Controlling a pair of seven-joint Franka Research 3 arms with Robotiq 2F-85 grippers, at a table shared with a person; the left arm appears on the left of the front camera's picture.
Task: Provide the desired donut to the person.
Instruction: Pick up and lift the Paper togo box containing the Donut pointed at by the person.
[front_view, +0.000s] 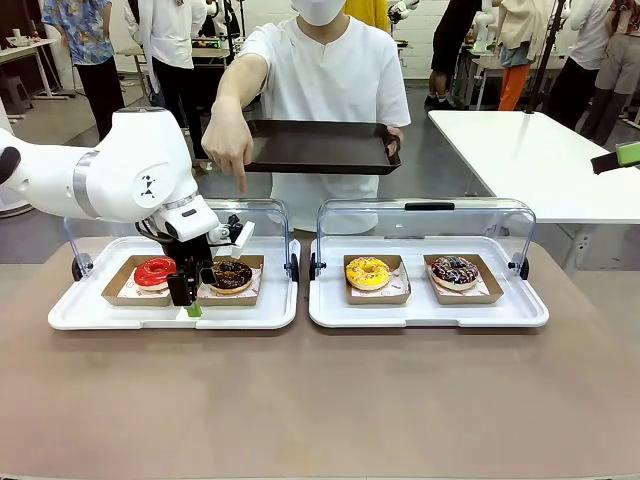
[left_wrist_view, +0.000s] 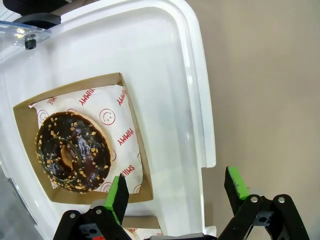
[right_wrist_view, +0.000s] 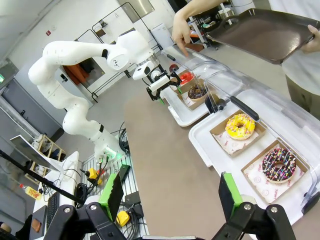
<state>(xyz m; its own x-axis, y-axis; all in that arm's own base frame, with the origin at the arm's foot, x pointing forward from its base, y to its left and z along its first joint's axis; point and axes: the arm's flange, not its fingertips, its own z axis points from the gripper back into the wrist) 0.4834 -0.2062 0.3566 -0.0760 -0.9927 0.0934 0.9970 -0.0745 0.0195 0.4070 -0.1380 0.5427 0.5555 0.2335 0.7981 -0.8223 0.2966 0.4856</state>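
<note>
The person (front_view: 320, 75) stands across the table, holding a dark serving tray (front_view: 320, 147) in one hand. The other hand (front_view: 230, 150) points a finger down over the left white tray (front_view: 100, 312), above the chocolate nut donut (front_view: 231, 274). A red donut (front_view: 154, 270) lies beside it. My left gripper (front_view: 190, 298) hangs open between these two donuts near the tray's front rim. In the left wrist view the left gripper (left_wrist_view: 177, 187) is empty, with the chocolate donut (left_wrist_view: 72, 152) to one side of it. My right gripper (right_wrist_view: 171, 192) is open and empty, high above the table.
The right white tray (front_view: 330, 312) holds a yellow donut (front_view: 367, 272) and a sprinkled chocolate donut (front_view: 454, 270), each in a cardboard box. Clear lids (front_view: 425, 215) stand raised behind both trays. The brown tabletop (front_view: 320, 400) lies bare in front.
</note>
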